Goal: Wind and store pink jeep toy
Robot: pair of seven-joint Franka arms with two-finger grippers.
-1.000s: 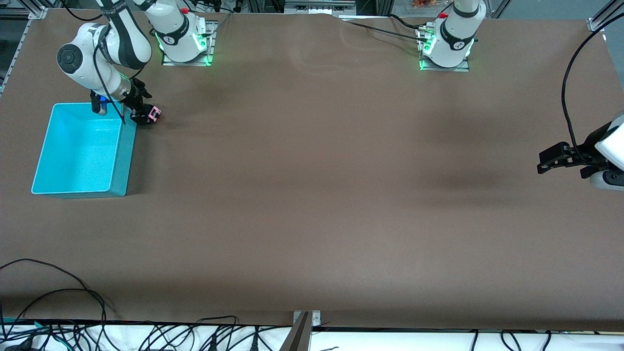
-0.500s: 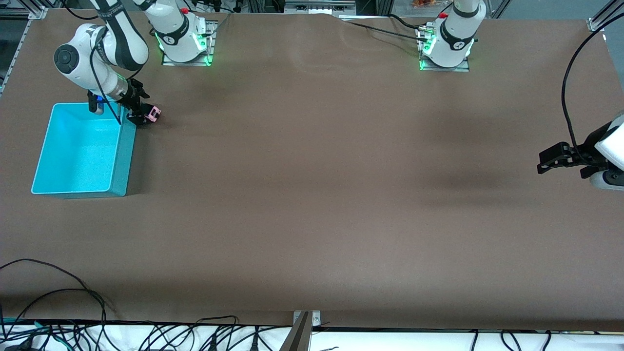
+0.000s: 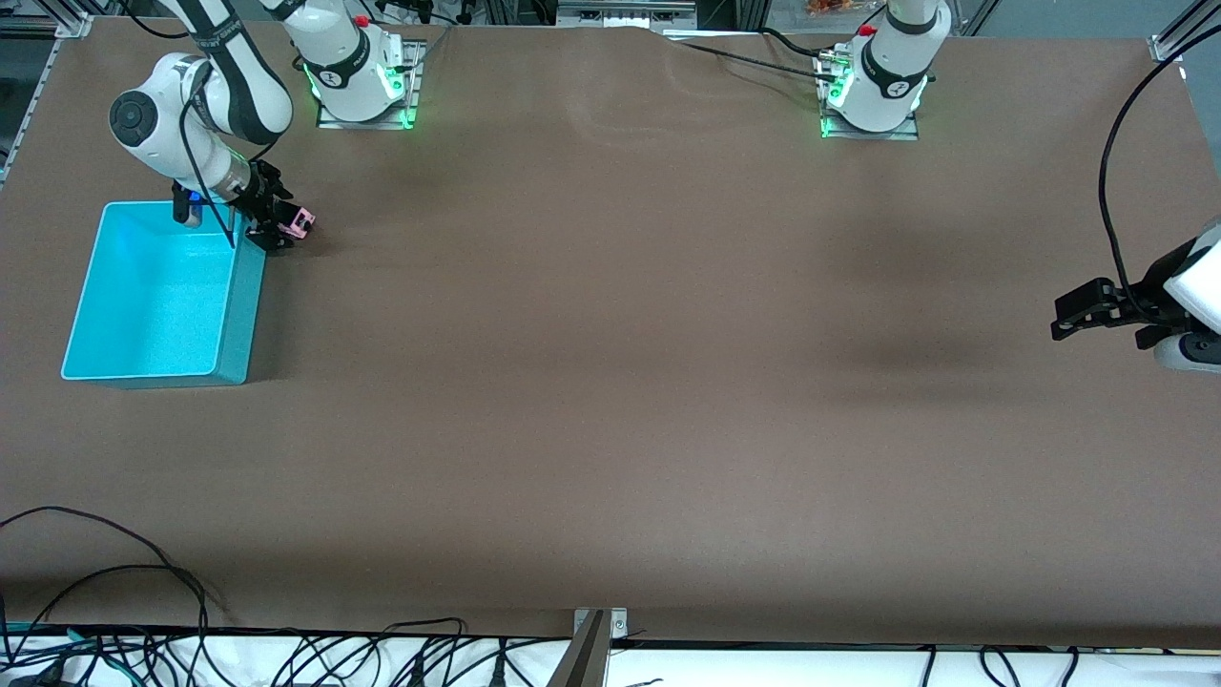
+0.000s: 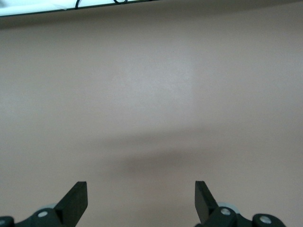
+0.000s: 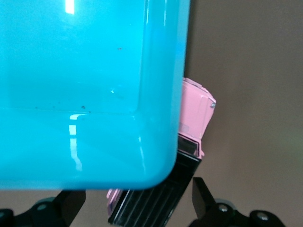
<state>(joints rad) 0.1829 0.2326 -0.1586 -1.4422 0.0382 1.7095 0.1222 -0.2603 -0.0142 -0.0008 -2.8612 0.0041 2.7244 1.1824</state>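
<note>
The pink jeep toy (image 3: 300, 222) sits on the desk (image 3: 610, 382) just beside the corner of the turquoise bin (image 3: 86, 286) that lies toward the robot bases, down at the right arm's end. It isn't in the bin yet, so the storing part looks undone to me.

The right end effector (image 3: 271, 224) is low over that bin corner and the jeep. In the right wrist view its fingers (image 5: 201, 191) stand spread wide — released, not pinching anything — with the jeep's black roof partly between them and the pink body poking out from under the bin's rim (image 5: 161, 118). I can't tell whether a finger actually touches the toy. My guess is the wide spread is there to straddle the little car for a pickup, and the bin wall crowding in makes that a tight spot.

The left end effector (image 3: 1083, 313) waits well apart at the left arm's end of the desk, fingers (image 4: 78, 196) wide apart too, nothing under it but bare surface — probably just parked out of the way.
</note>
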